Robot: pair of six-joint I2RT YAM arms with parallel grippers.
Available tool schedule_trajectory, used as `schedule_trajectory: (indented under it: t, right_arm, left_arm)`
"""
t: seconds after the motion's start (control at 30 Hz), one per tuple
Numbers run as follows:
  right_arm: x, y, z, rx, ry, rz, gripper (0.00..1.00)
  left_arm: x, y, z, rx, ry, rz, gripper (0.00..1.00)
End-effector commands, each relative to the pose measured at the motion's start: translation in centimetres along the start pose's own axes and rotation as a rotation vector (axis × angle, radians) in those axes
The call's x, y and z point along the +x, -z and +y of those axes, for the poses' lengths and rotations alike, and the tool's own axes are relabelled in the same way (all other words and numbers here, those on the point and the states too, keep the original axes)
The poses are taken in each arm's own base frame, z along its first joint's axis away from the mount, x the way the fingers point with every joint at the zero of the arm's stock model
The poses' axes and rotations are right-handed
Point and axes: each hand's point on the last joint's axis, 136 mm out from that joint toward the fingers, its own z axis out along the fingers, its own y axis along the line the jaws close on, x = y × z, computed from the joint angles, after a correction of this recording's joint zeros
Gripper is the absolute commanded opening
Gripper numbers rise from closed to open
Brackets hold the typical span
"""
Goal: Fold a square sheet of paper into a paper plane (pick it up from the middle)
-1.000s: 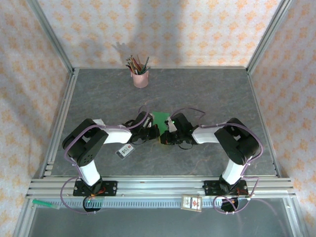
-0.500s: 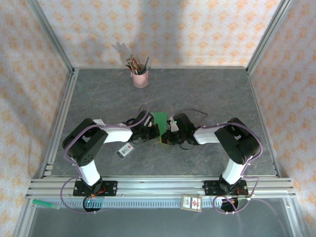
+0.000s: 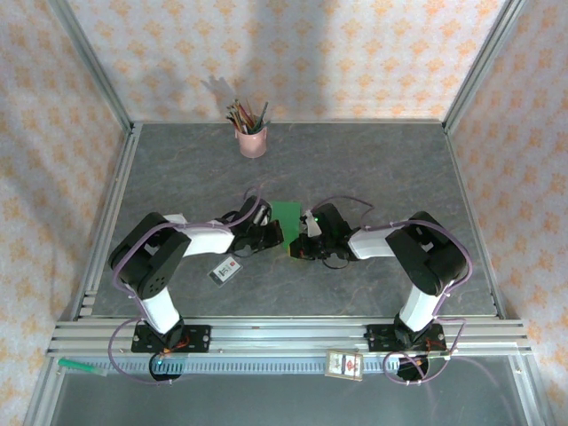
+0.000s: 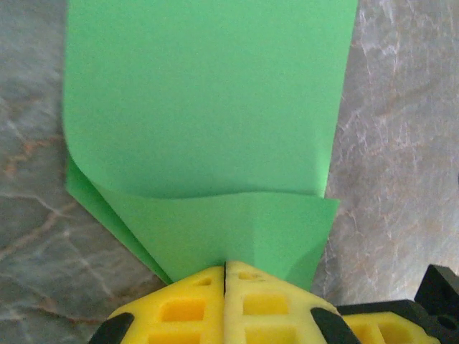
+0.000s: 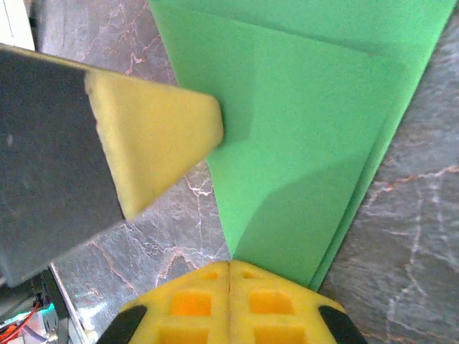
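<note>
The square sheet of paper [image 3: 286,214] lies on the grey table between both arms, bright green and folded into overlapping layers [image 4: 208,107]. My left gripper [image 4: 225,266] is shut, its yellow tips resting on the near edge of the lower flap, where a small ridge rises in the paper. In the top view it [image 3: 276,234] comes in from the left. My right gripper [image 5: 229,265] is shut too, its tips over a near corner of the layered sheet [image 5: 308,129]. The left gripper's yellow finger [image 5: 158,143] touches the sheet's edge in the right wrist view. From above, the right gripper [image 3: 298,242] sits just right of the left one.
A pink cup of pencils [image 3: 252,138] stands at the back of the table. A small white dark-bordered card [image 3: 225,270] lies near the left arm. Another card [image 3: 344,364] sits on the front rail, and a green pen [image 3: 82,364] at the front left. Aluminium posts frame the table.
The left wrist has crept slightly toward the back; the paper has barely shifted. Both grippers stay shut at the sheet.
</note>
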Motion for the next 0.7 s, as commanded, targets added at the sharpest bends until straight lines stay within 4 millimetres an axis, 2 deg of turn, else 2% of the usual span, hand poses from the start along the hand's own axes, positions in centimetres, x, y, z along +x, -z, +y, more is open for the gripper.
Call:
schedule_trajectory:
  t: [0.0,0.23,0.67]
  right_arm:
    - [5.9,0.4,-7.9,0.287,-0.165,0.147,0.00]
    - [5.9,0.8,-8.0,0.307,-0.160,0.143,0.00]
    - [6.2,1.1,-8.4,0.327,-0.156,0.148,0.00]
  left_arm:
    - [-0.1,-0.4,1.8,-0.049,-0.007,0.005,0.00]
    - [-1.6,-0.5,3.4,-0.061,0.005,-0.013,0.01]
    - [-5.5,0.0,4.3,-0.055,0.037,-0.062,0.03]
